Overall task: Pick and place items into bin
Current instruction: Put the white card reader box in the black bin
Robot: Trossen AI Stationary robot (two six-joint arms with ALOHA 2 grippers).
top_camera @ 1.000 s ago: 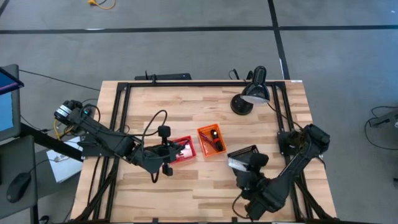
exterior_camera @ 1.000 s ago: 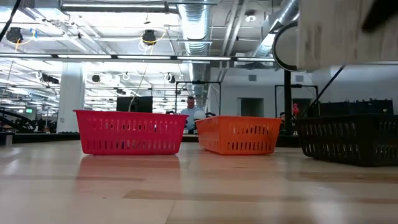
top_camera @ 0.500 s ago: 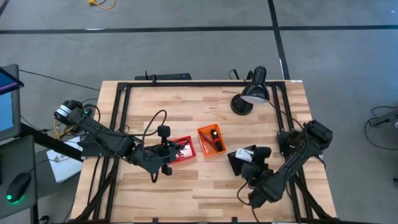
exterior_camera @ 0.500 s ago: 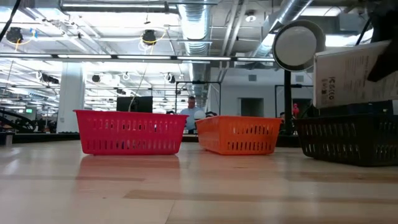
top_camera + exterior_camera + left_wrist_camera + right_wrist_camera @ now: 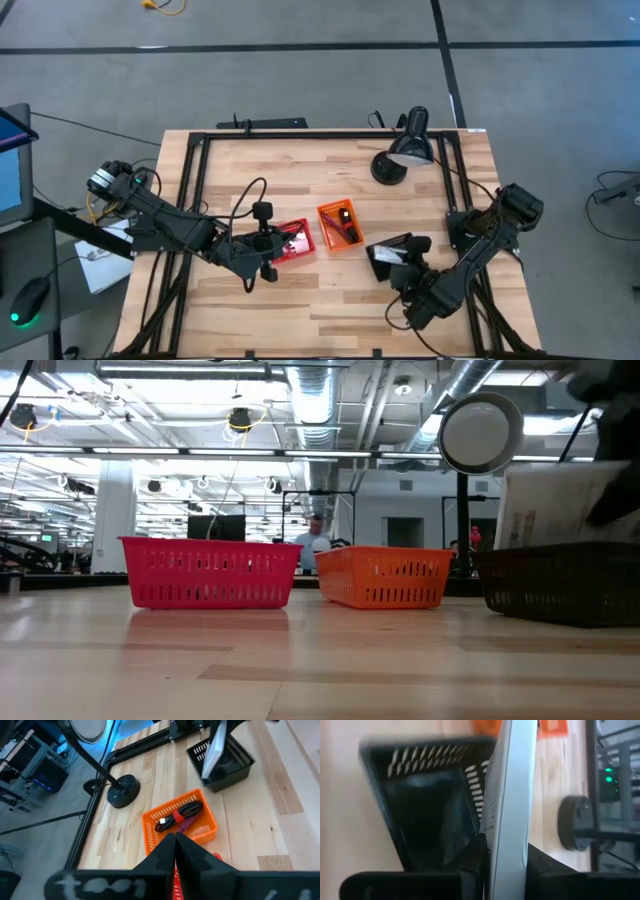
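Note:
My right gripper (image 5: 408,264) is shut on the white printed card (image 5: 560,508) above the black bin (image 5: 385,250). The card's lower edge dips behind the black bin's rim (image 5: 560,555) in the low view. My left gripper (image 5: 272,246) hovers shut over the red bin (image 5: 293,240), touching nothing. The orange bin (image 5: 180,820) holds a black-and-red cord bundle (image 5: 176,816). The cubes do not show plainly. My right gripper pinches the white printed card between its two fingers (image 5: 476,862), one on each face, near one edge (image 5: 507,845). The card stands on edge, tilted, lifted over the black bin (image 5: 430,805). Whether its lower edge touches the bin's inside cannot be told.
A black desk lamp (image 5: 405,150) stands at the table's far right, with its head (image 5: 482,430) above the bins in the low view. The three bins sit in a row at mid table. Bare wood lies toward the near edge and the far left. A person shows far behind.
My right gripper has moved down and toward the black bin with the card. The card has sunk from high above the bin until its lower edge sits behind the bin's rim, and it has tipped over slightly.

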